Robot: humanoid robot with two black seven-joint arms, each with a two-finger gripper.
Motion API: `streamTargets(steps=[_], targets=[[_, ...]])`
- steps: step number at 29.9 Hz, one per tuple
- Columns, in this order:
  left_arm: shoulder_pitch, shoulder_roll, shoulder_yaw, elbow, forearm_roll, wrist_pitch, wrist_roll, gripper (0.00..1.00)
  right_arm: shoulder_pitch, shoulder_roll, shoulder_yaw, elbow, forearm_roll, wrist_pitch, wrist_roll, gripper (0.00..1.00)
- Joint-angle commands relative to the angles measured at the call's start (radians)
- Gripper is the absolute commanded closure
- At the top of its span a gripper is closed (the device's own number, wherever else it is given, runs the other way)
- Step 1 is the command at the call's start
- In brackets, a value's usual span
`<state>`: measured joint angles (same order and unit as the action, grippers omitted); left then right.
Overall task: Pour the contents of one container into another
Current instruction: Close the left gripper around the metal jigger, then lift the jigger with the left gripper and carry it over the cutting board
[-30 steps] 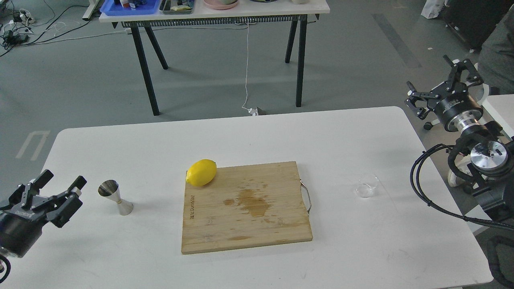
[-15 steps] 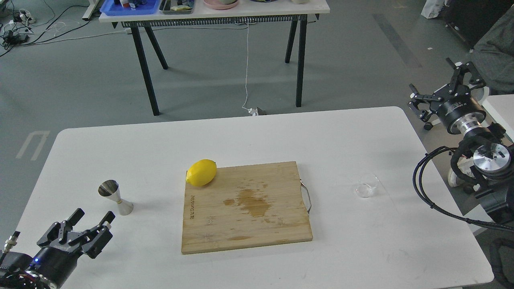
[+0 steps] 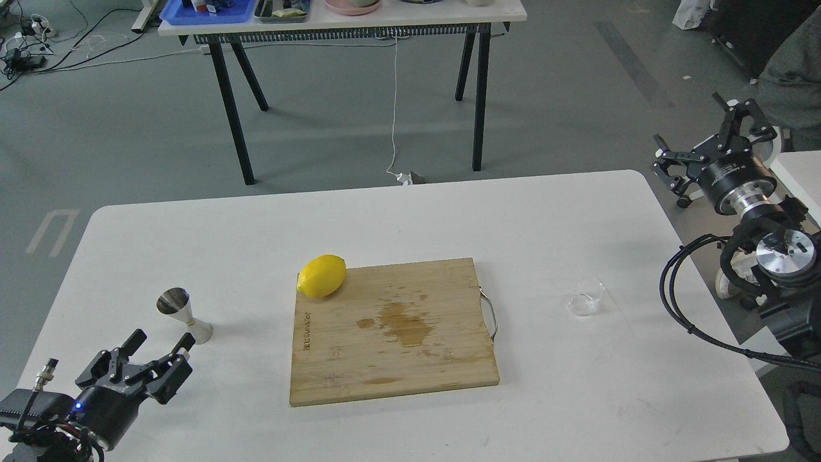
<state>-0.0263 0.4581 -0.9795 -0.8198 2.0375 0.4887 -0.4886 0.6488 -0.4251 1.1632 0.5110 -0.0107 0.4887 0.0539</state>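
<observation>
Jigger (image 3: 184, 315) just beyond left fingers (image 3: 136, 339) — untouched.

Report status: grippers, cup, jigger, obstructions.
Left gripper open, empty, just short of the jigger. Right gripper open, empty, off the table's right edge. Glass cup upright, untouched. Cutting board and lemon sit between the two.

Far table (image 3: 410, 16) cut by top edge; blue tray (image 3: 205, 11), grey tray (image 3: 282, 11) and pink plate (image 3: 353, 6) on it only partly visible, contents indistinct. Small clear glass cup (image 3: 586, 296): contents not discernible. Left arm base cropped at bottom-left corner; right arm (image 3: 779, 256) cropped at right edge.
</observation>
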Motion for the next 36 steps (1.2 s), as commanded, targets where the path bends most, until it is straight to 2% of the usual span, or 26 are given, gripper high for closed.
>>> streamTargets(steps=[1, 23, 29, 31, 32, 35, 36], targets=[[-0.036, -0.024, 0.005, 0.037, 0.001, 0.000, 0.000, 0.02, 0.002, 0.000, 0.001, 0.000, 0.000, 0.000, 0.001, 0.02], [-0.210, -0.137, 0.105, 0.234, 0.000, 0.000, 0.000, 0.04, 0.002, -0.011, 0.013, 0.001, 0.000, 0.000, 0.001, 0.02], [-0.271, -0.176, 0.128, 0.321, 0.000, 0.000, 0.000, 0.11, 0.000, -0.018, 0.013, 0.001, 0.000, 0.000, 0.001, 0.02], [-0.285, -0.183, 0.133, 0.340, 0.001, 0.000, 0.000, 0.18, 0.002, -0.021, 0.019, 0.003, 0.000, 0.000, 0.001, 0.02], [-0.291, -0.185, 0.142, 0.349, 0.000, 0.000, 0.000, 0.25, 0.000, -0.023, 0.019, 0.003, 0.000, 0.000, 0.001, 0.02], [-0.310, -0.191, 0.163, 0.392, -0.005, 0.000, 0.000, 0.57, 0.000, -0.024, 0.019, 0.003, 0.000, 0.000, 0.001, 0.02], [-0.314, -0.194, 0.163, 0.401, -0.007, 0.000, 0.000, 0.65, 0.000, -0.024, 0.019, 0.003, 0.000, 0.000, 0.001, 0.02]])
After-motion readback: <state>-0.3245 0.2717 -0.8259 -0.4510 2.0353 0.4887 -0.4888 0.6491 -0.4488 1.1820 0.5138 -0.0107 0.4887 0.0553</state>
